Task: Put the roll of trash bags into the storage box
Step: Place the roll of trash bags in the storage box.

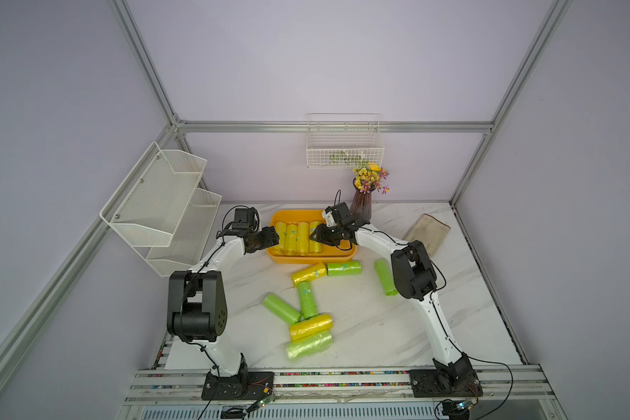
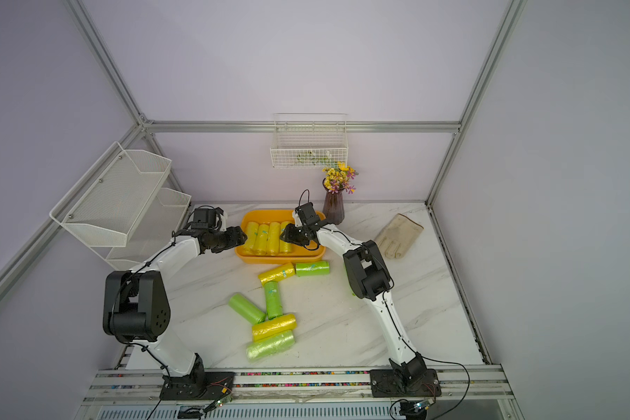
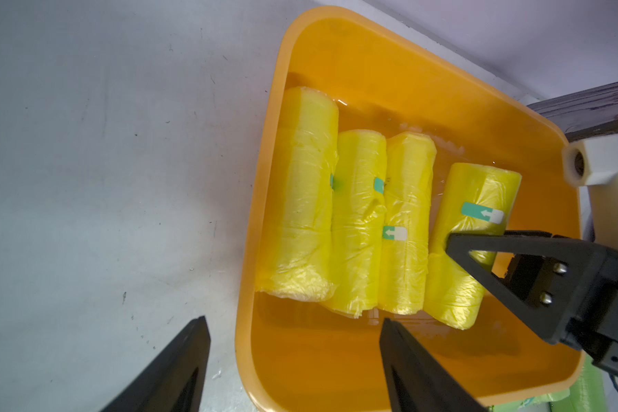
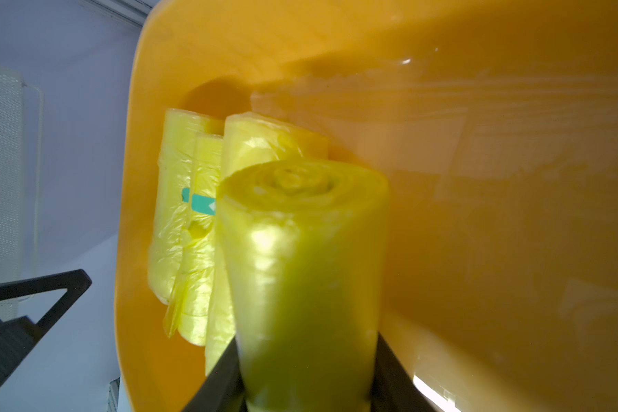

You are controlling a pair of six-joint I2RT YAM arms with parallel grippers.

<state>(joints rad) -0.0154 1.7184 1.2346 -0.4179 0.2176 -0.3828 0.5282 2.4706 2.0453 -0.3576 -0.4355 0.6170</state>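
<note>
Your right pincer (image 1: 317,237) grips a yellow roll of trash bags (image 4: 300,249) inside the storage box (image 1: 308,259), beside three other yellow rolls (image 3: 357,221); whether the roll touches the floor of the box, you cannot see. Your left pincer (image 3: 293,321) stands wide and empty over the box rim. On the bench (image 1: 360,327), the right arm (image 1: 413,272) hides part of one green roll (image 1: 383,272).

Top views look down over the whole table (image 1: 371,320); both wrist views closely share the storage box (image 3: 407,71).
</note>
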